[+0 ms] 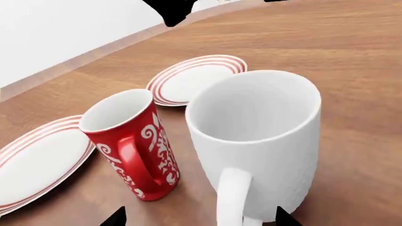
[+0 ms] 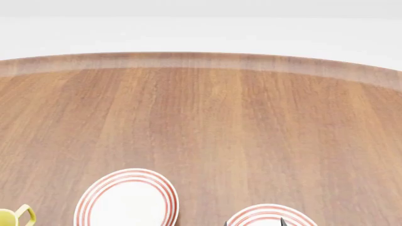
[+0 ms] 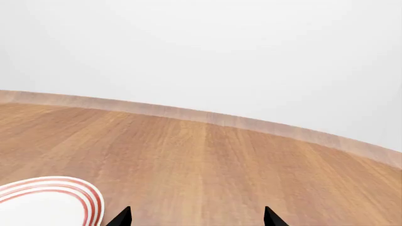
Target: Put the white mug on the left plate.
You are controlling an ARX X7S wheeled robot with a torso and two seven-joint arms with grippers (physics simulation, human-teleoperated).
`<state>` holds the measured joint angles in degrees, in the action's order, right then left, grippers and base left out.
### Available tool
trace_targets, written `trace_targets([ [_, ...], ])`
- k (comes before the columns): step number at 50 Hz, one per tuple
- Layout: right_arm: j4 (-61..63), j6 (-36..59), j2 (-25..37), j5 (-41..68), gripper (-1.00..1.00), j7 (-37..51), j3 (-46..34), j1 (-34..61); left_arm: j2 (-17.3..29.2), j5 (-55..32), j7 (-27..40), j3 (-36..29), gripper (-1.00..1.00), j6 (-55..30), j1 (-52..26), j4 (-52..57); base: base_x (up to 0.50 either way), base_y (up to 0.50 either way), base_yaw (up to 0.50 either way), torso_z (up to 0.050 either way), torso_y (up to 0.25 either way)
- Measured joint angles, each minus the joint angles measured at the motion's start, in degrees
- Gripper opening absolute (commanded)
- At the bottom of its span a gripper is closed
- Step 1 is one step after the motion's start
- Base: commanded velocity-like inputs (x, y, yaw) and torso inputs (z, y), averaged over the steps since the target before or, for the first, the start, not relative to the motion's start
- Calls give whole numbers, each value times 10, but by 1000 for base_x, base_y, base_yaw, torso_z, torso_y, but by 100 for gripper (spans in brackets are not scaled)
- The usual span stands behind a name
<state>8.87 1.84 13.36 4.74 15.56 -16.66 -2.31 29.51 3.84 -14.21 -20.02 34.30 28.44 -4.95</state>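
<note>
The white mug (image 1: 257,136) stands upright on the wooden table (image 1: 351,56), close in front of my left gripper (image 1: 201,220). Its loop handle (image 1: 231,197) points at the gripper and lies between the open fingertips, nearer one of them; I see no contact. In the head view the left plate (image 2: 129,200) lies low and left, the right plate (image 2: 267,217) at the bottom edge. Two ringed plates (image 1: 197,77) (image 1: 35,162) show in the left wrist view; I cannot tell which is which. My right gripper (image 3: 196,219) is open and empty over bare wood. The white mug is out of the head view.
A red mug with white swirls (image 1: 135,141) stands right beside the white mug, by the nearer plate. A yellow mug handle (image 2: 19,215) peeks in at the head view's bottom left. A plate's rim (image 3: 56,197) shows in the right wrist view. The table's round edge (image 2: 201,59) runs across the back.
</note>
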Motion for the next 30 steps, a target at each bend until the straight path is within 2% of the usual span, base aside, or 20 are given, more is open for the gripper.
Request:
trace_targets([
  [30,-6,-2,5,5,100,8,-8,6,2,31,-5,-14,100,-63,-26,-2,0,0,0,0,0],
])
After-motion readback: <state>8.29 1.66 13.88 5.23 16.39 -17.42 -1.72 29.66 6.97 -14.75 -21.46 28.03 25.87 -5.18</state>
